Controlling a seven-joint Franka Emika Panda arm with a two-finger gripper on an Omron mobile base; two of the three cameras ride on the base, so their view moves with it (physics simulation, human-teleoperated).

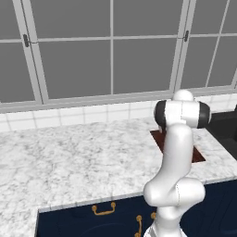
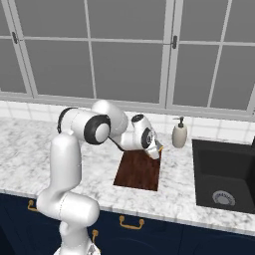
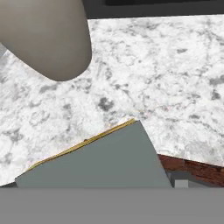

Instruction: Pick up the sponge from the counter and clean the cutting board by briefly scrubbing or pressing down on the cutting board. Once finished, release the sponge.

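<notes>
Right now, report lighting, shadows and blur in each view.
Left base view: flat, even rendered light, no glare, and the arm hides much of the cutting board. Right base view: equally soft light, only a faint shade beside the soap bottle. Hand view: the sponge looms large and close, edges crisp, while the counter veining looks smeared.

You see the arm (image 2: 74, 164) reaching over the board (image 2: 139, 170) on the counter (image 2: 25, 154). A soap bottle (image 2: 179, 133) stands beside the sink (image 2: 221, 174), and a bit of yellow sponge (image 2: 160, 148) shows at the hand.
</notes>
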